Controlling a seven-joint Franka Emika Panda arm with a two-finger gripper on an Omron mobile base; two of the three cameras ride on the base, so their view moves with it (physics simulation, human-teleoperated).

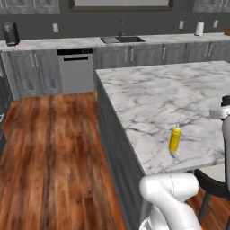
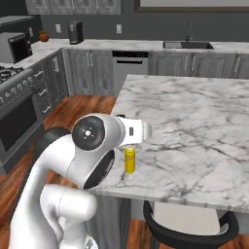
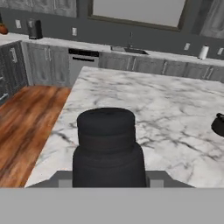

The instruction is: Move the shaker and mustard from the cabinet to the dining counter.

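1. Gripper (image 3: 108, 181) closed on the shaker (image 3: 107, 146), held above the dining counter (image 3: 166, 100); fingertips mostly hidden.
2. Shaker: probably light, rigid, smooth; take it by the body, not the cap.
3. Mustard (image 1: 174, 138) stands near the counter's front edge.
4. Dark bowl (image 3: 218, 124) far right, well apart; nothing blocks set-down.

Glossy white arm (image 2: 73, 165) — dark joints

Yellow mustard (image 1: 174, 138) upright on dining counter (image 1: 148, 96) — black shaker (image 3: 108, 146) above it.
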